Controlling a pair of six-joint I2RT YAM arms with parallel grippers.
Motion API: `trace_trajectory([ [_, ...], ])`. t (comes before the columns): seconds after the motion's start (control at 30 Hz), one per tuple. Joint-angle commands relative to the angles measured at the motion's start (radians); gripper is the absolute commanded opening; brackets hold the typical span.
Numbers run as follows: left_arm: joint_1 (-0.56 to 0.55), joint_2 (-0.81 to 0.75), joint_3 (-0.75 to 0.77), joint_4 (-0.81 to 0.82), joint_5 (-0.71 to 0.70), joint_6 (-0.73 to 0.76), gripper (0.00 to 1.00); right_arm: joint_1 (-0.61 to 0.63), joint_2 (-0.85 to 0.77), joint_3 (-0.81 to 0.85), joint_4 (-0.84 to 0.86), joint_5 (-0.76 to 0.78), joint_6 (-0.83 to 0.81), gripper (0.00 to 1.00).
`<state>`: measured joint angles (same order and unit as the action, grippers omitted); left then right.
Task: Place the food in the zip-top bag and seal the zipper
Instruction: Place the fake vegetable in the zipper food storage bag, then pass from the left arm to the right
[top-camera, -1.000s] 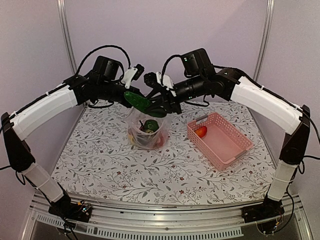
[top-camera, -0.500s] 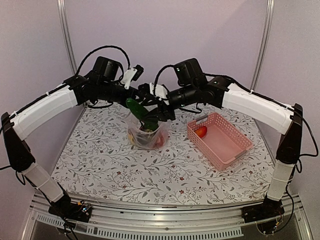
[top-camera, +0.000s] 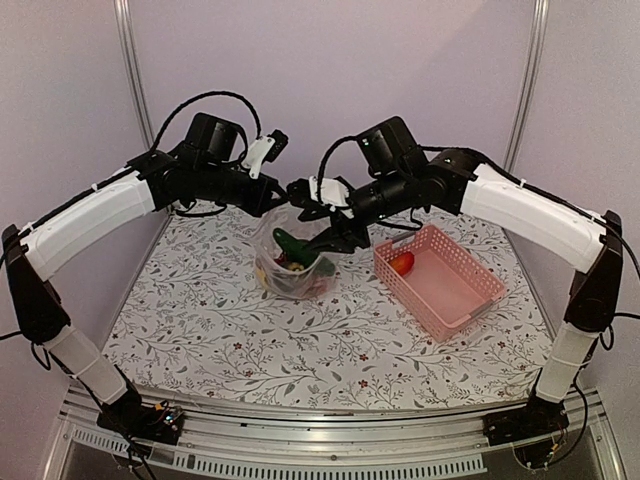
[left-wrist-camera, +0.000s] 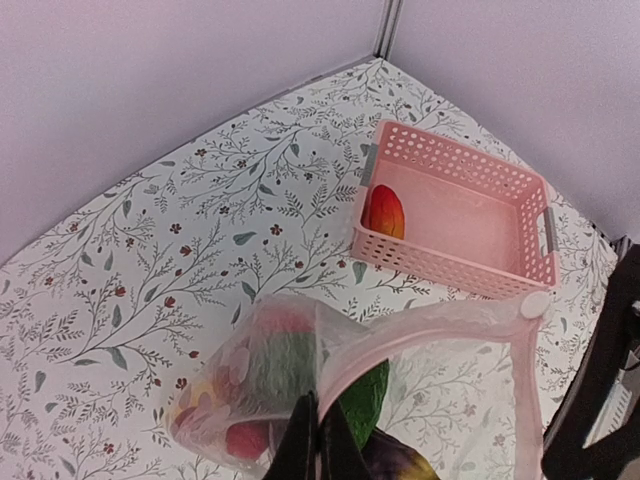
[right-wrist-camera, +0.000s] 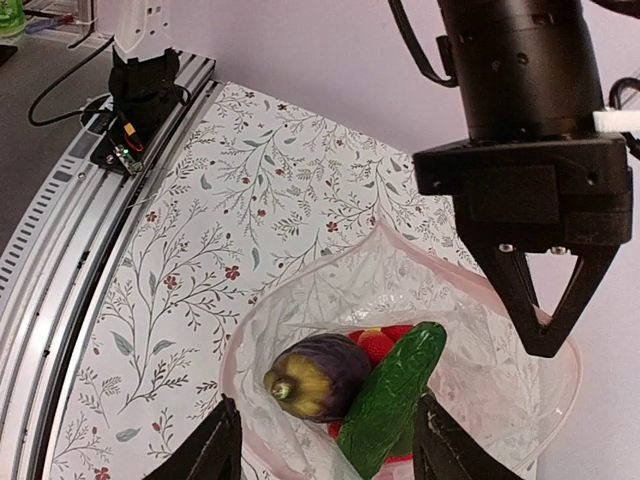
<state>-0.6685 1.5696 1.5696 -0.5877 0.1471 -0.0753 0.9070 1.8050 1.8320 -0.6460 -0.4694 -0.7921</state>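
Left gripper is clamped on the rim of the zip-top bag, holding the mouth up and open at table centre. The bag bottom rests on the table, with the dark left arm over its left side. Inside the bag are a dark purple eggplant, a long green cucumber leaning on it, and small red fruits underneath. Right gripper is just above the mouth, fingers spread wide and gripping nothing. It crowds the opening from the right. The zipper can be made out along the rim. The pink basket sits right of the bag and apart from it, with one red-orange fruit in its far corner. The table has a white cloth printed with leafy vines. There is a metal rail at the near edge, pale lilac walls and a metal post in the back corner.
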Motion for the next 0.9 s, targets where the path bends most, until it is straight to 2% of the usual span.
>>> trace_trajectory([
  [0.0, 0.003, -0.009, 0.003, 0.019, 0.017, -0.002, 0.0, 0.064, -0.035, 0.011, -0.161, 0.068, -0.11, 0.58],
  [0.23, 0.001, 0.002, 0.023, 0.023, 0.037, -0.003, 0.0, 0.121, 0.013, 0.015, -0.154, 0.223, -0.142, 0.61],
  [0.5, 0.001, 0.0, 0.009, 0.009, 0.042, -0.008, 0.0, 0.146, 0.13, 0.094, -0.229, 0.3, -0.137, 0.53],
  [0.57, 0.001, -0.004, 0.001, 0.01, 0.04, -0.006, 0.0, 0.149, 0.145, 0.095, -0.232, 0.305, -0.134, 0.45],
  [0.67, 0.003, -0.01, -0.003, 0.008, 0.025, -0.003, 0.02, 0.149, 0.149, 0.101, -0.215, 0.325, -0.12, 0.23],
  [0.77, 0.003, -0.011, 0.015, -0.03, 0.01, -0.007, 0.2, 0.149, 0.139, 0.125, -0.212, 0.317, -0.105, 0.07],
  [0.87, 0.003, -0.027, 0.024, -0.106, -0.033, -0.008, 0.3, 0.149, 0.115, 0.128, -0.197, 0.306, -0.097, 0.01],
])
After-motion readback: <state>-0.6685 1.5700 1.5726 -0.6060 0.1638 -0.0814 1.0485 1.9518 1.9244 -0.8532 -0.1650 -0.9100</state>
